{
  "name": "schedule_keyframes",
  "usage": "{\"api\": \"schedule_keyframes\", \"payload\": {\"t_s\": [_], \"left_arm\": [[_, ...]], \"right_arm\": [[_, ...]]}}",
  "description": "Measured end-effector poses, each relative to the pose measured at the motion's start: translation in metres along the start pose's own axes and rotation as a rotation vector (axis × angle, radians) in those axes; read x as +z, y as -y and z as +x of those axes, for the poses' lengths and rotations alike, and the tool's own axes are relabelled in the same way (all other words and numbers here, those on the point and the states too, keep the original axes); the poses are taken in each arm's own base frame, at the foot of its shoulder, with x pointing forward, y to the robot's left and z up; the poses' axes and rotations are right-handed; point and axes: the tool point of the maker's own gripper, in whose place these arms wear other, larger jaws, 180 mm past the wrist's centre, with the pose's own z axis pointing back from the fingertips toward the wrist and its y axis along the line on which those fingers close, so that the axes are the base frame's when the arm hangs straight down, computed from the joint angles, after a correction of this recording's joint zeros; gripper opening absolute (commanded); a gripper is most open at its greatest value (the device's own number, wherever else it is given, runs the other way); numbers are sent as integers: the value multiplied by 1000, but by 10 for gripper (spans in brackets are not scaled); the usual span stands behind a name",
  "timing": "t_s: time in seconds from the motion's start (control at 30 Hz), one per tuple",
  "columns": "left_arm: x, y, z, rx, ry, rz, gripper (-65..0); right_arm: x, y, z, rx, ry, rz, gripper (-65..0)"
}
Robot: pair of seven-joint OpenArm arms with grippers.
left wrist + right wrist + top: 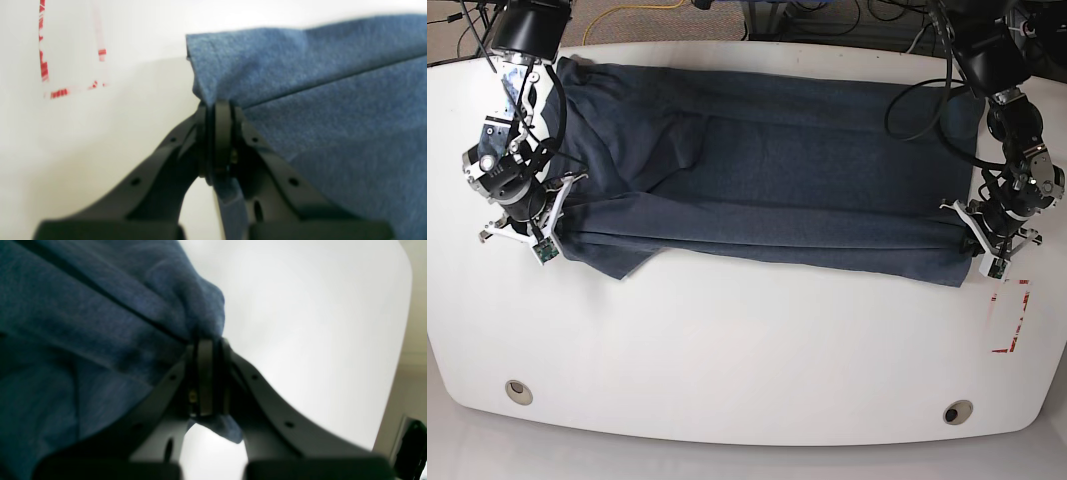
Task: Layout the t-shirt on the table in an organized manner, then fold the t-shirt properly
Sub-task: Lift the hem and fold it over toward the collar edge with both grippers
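Both our left gripper point(218, 110) and right gripper point(208, 343) pinch the t-shirt point(767, 190) at opposite ends, keeping the fold taut over the table point(747, 350).

Robot lab, glossy white table point(727, 340), tangled cables point(827, 20) on carpeted floor behind

Bright, even overhead light glares off the table point(727, 330); both wrist views are softly blurred.
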Motion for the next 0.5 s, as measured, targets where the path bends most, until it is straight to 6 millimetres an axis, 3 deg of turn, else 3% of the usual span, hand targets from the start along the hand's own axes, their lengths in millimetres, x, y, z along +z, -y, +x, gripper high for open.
{"api": "schedule_keyframes", "payload": {"t_s": [0.5], "left_arm": [[25,7,-44,-61,-185,24,-640]], "right_arm": [[18,-37,-41,-77,-68,29,-631]]}}
